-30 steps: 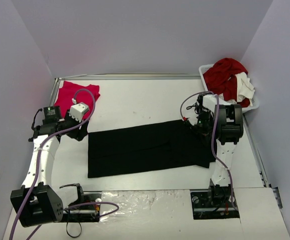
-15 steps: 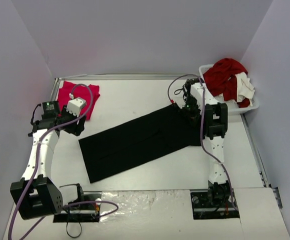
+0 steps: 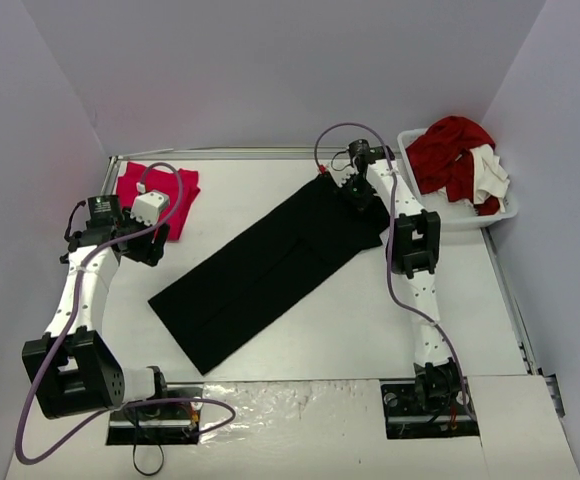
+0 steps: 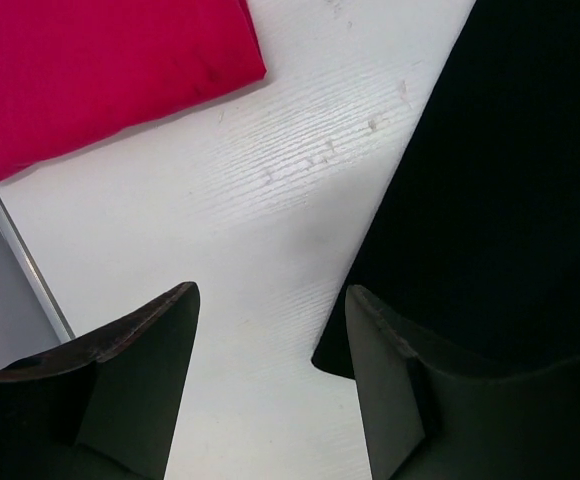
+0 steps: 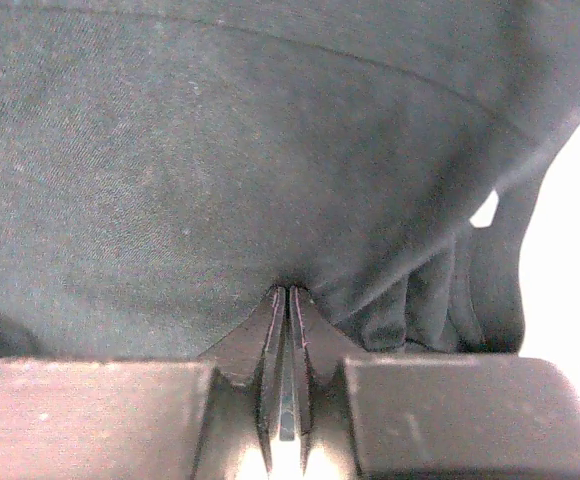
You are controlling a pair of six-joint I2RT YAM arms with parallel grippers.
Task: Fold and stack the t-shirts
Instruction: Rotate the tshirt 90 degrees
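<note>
Black cloth fills the right wrist view: the right jaws are closed tight, finger against finger, with a pinch of the black t-shirt gathered between their tips. From above, that grip sits at the far right end of the shirt, near the basket in the far right corner of the table. The shirt lies as a long narrow band running on a diagonal, from that far end down toward the near left. Its sides look already folded in, since no sleeves stick out, though I cannot tell how many layers there are.

The left jaws stand wide apart and hold nothing. They hover over bare table just beside the black shirt's left edge, with the pink-red t-shirt a little way off.

That pink-red t-shirt rests flat as a neat rectangle in the far left corner, so I judge it finished and waiting as the base of the stack. The black one seems about halfway: its lengthwise folds are done, and the crosswise folds that would shorten it to a compact shape are not yet made. After that it has to go on top of the pink-red one. The basket holds a heap of red and white cloth, which may be more work to come.
</note>
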